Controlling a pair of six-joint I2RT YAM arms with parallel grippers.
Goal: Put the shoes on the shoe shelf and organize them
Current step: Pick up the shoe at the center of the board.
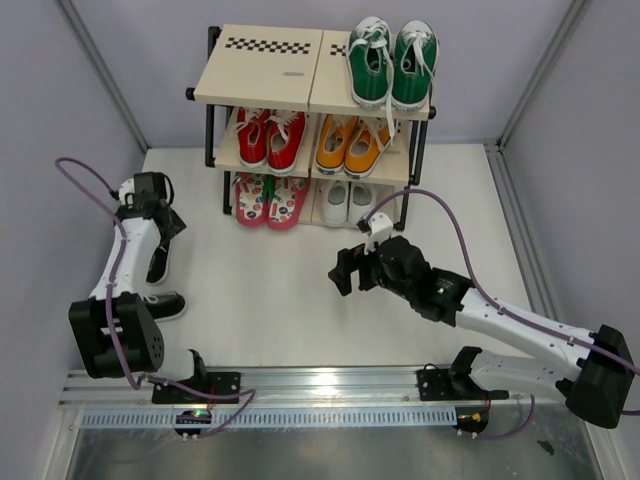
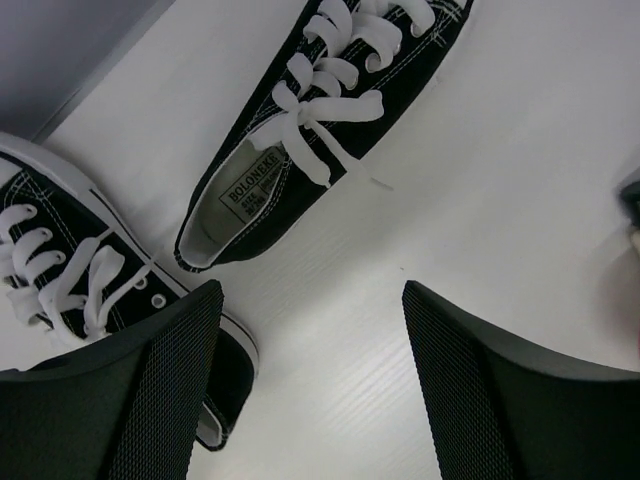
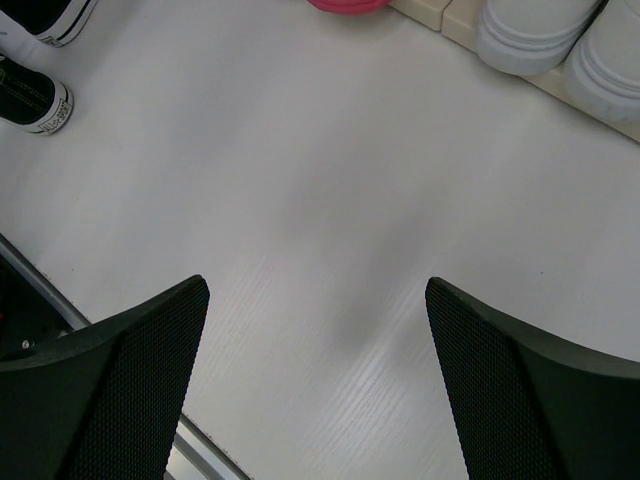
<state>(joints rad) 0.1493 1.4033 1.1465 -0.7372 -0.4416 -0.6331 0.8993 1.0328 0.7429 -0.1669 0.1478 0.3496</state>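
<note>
The shoe shelf (image 1: pixel 262 72) stands at the back. Green sneakers (image 1: pixel 391 62) sit on its top right board. Pink flip-flops (image 1: pixel 270 200) and white shoes (image 1: pixel 347 202) are on the bottom tier. Two black white-laced sneakers (image 1: pixel 160 262) lie on the table at the left, partly hidden by my left arm. In the left wrist view one (image 2: pixel 330 110) lies ahead and the other (image 2: pixel 80 270) is beside the left finger. My left gripper (image 1: pixel 172 225) (image 2: pixel 310 292) is open above them, holding nothing. My right gripper (image 1: pixel 345 270) (image 3: pixel 316 285) is open and empty over bare table mid-scene.
A red lace-up pair (image 1: pixel 270 138) and an orange pair (image 1: pixel 352 145) fill the middle tier. The top left board has a checkered strip (image 1: pixel 265 46). Grey walls close in both sides. The right wrist view shows the white shoes (image 3: pixel 540 35) and a black sneaker heel (image 3: pixel 35 100).
</note>
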